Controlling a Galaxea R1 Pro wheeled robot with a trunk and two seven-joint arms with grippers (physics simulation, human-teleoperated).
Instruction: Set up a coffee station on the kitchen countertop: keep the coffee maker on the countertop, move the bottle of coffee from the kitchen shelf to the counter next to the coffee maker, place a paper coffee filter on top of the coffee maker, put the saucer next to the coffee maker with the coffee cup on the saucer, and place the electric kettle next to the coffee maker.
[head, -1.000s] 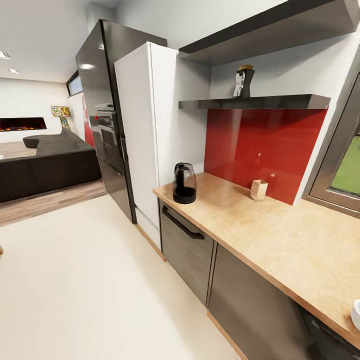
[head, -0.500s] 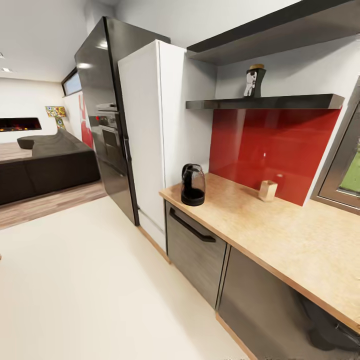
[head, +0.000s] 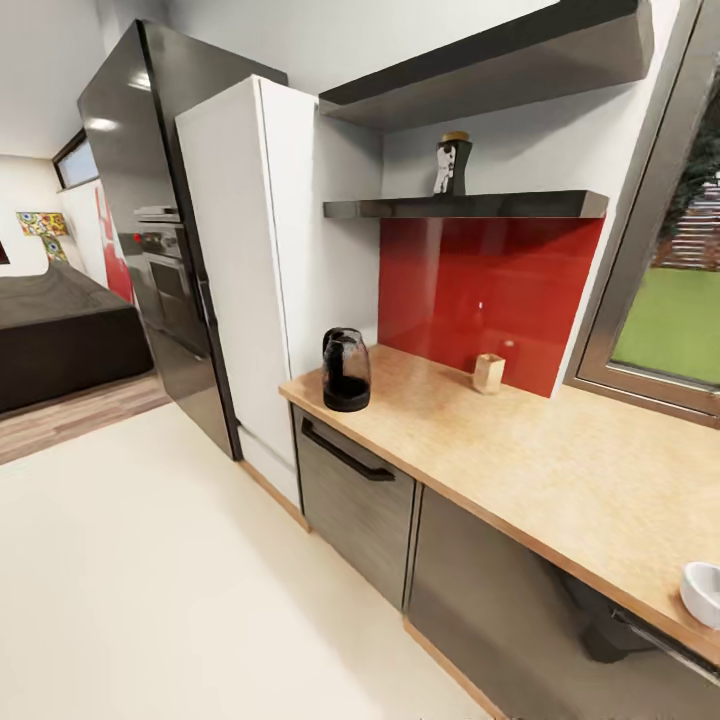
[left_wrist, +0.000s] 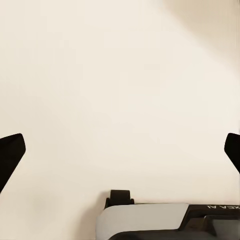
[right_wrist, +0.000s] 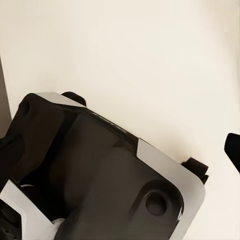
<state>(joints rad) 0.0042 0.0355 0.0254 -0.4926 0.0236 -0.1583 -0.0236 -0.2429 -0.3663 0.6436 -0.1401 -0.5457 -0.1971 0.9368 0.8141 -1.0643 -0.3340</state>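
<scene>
Nearest to you, both arms hang low over the pale cream floor (left_wrist: 120, 75). The left gripper (left_wrist: 120, 150) has its dark fingertips (left_wrist: 11, 155) standing wide apart with nothing between them, above the robot's white and black base (left_wrist: 150, 220). Of the right gripper you see one dark fingertip (right_wrist: 233, 150) at the picture's edge, as far out as the left one's, so this gripper is open too.

At the near end of the long tan wood-grain kitchen countertop (head: 560, 480), a small white rounded dish rim (head: 703, 592) peeks in; cup or saucer, too cropped to say. Further along, at the counter's corner beside the tall white cabinet (head: 250, 270), stands the rounded smoky glass electric kettle (head: 346, 370), upright. The small tan paper coffee filter sits against the glossy red backsplash (head: 480, 290).

Farthest and highest, the small dark bottle of coffee with its yellow-tan lid (head: 453, 164) stands on the thin glossy black kitchen shelf (head: 470, 206), probably your next reach, which would suit empty hands.
</scene>
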